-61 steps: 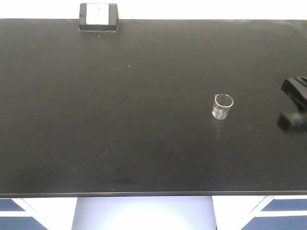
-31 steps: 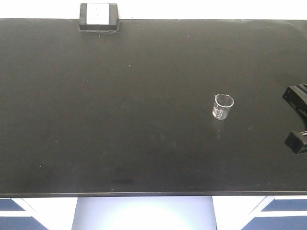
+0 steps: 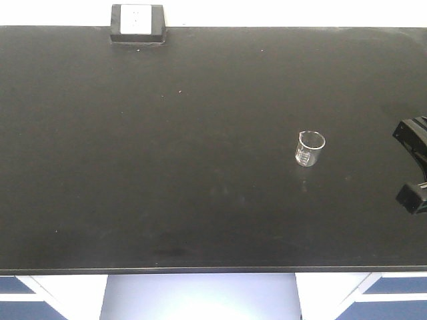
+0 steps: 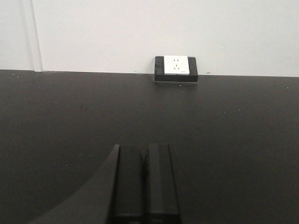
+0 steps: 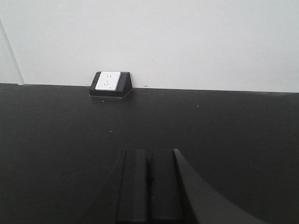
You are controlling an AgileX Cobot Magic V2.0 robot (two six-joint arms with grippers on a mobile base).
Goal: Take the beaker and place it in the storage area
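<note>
The beaker (image 3: 310,148), small clear glass with white marks, stands upright and alone on the wide black benchtop of the storage area (image 3: 167,167), right of centre. The beaker is out of view in both wrist views. My left gripper (image 4: 145,147) is shut and empty, low over the benchtop, facing the back wall. My right gripper (image 5: 149,151) is shut and empty, also facing the back wall. Black parts of my right arm (image 3: 408,133) show at the right edge of the front view, well apart from the beaker.
A small black box with a white socket face (image 3: 137,23) sits at the benchtop's back edge; it also shows in the left wrist view (image 4: 176,69) and the right wrist view (image 5: 110,83). A white wall rises behind. The front edge (image 3: 200,270) runs above blue and white cabinets.
The black parts of my right arm have moved down and toward the right edge since two seconds ago, then held nearly still. The beaker has not moved.
</note>
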